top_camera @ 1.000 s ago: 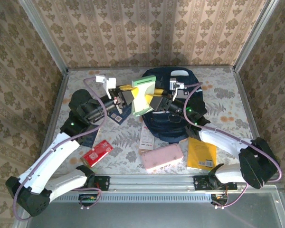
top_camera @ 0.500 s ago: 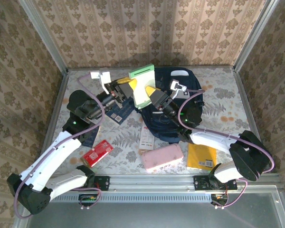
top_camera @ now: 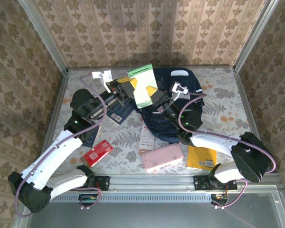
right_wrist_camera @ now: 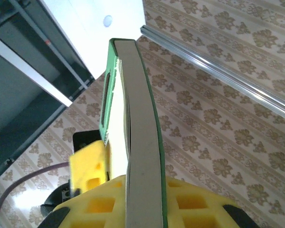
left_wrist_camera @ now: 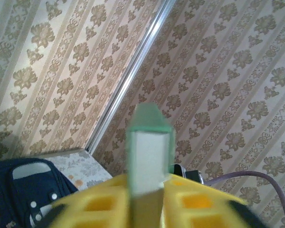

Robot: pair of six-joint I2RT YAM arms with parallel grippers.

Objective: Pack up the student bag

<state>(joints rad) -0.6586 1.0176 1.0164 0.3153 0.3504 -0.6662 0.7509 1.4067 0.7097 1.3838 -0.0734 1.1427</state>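
- The backpack (top_camera: 164, 78), dark navy and by far the biggest thing here, lies flat on the table (top_camera: 218, 95), midway along its far edge. There is a white patch at its far end.
- Above the backpack's left side, a green-and-white notebook (top_camera: 142, 88) stands up in the air between the two arms.
- The right gripper (top_camera: 153, 94) has its yellow fingers pressed against both covers, holding the notebook.
- The left gripper (top_camera: 129, 86) straddles the notebook's edge; I cannot tell whether it grips.
- Toward the near edge lie a red packet (top_camera: 97, 153), a pink case (top_camera: 162, 157) and a yellow envelope (top_camera: 202, 156).
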